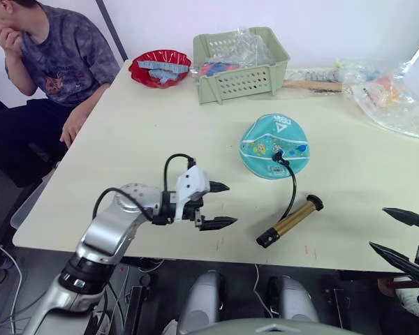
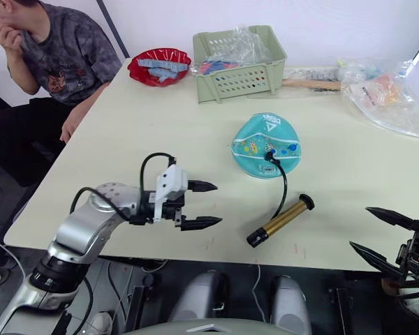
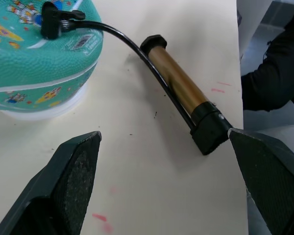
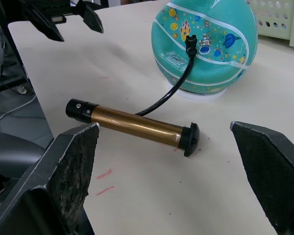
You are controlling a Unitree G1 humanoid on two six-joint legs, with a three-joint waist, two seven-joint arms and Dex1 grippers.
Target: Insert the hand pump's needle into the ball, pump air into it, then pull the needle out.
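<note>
1. Left gripper [image 1: 218,205]: fingers spread apart, holding nothing, hovering over the near part of the table [image 1: 140,139], well apart from the pump.
2. Right gripper [image 1: 405,241]: fingers also spread wide, empty, at the near right edge of the table, with a gap to the pump.
3. Between the two grippers, the hand pump [image 1: 288,222]: lying flat on the table, gold cylinder at a slant, one black cap toward the near edge, the other pointing back and to the right.
4. From the pump, a thin black hose [image 1: 292,190]: curving up to a small black fitting [image 4: 190,45] seated on the ball.
5. The needle itself: not visible; probably already inside the valve, judging from how the fitting sits against the surface.
6. The ball [image 1: 274,146]: teal with white seams and cartoon prints, resting on the table just beyond the pump, looking a little flattened.
7. Farther back: a green basket [image 1: 241,66], a red bowl [image 1: 159,68], plastic bags at the right, and a person [image 1: 45,63] sitting at the far left corner.
8. Step in hand, as a judgement: insertion seems done, pumping not yet begun.
9. Next move probably calls for: one gripper closing on the cylinder to hold it steady, the other taking the handle end, without tugging the hose out of the ball.
</note>
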